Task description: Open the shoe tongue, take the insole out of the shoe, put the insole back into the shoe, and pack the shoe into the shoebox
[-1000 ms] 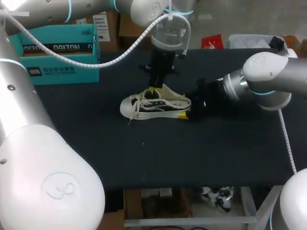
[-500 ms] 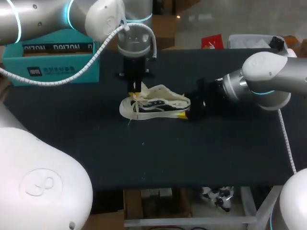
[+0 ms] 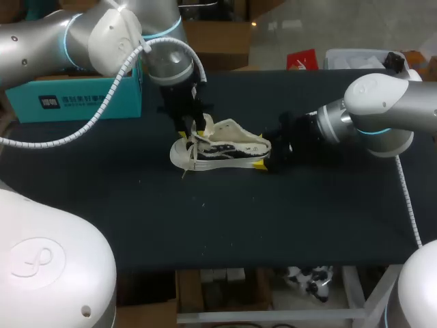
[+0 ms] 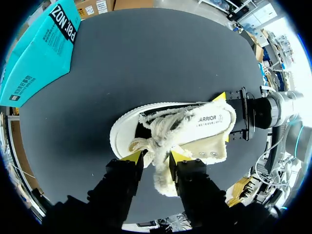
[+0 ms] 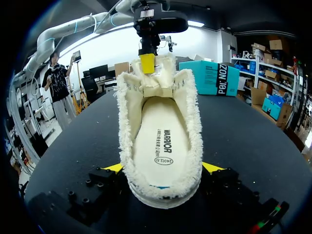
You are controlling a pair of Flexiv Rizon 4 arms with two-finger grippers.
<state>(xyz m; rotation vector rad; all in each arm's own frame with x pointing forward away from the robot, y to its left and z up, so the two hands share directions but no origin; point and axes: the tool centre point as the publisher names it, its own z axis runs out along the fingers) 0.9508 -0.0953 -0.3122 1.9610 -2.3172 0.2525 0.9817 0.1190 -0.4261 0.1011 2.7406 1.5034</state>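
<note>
Since the sneaker [image 3: 225,152] lies lengthwise across the desk [image 3: 273,219] in head view, toe to my left, heel [image 3: 262,146] at the right gripper [image 3: 268,161], the left gripper [image 3: 191,130] by the laces [image 3: 194,147] works the front. Shoebox [image 3: 75,102] sits well apart, far-left edge. Left wrist: left gripper opening at the tongue [image 4: 163,175]. Right wrist: right gripper clamps the heel both sides; insole [image 5: 163,141] seated, opening faces it.

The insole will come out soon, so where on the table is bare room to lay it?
Bare: the wide strip of table between the shoe and the near edge. Crowded: around the shoe, where the left claw is opening at the tongue and the right claw on the heel; the box fills the far left corner.
</note>
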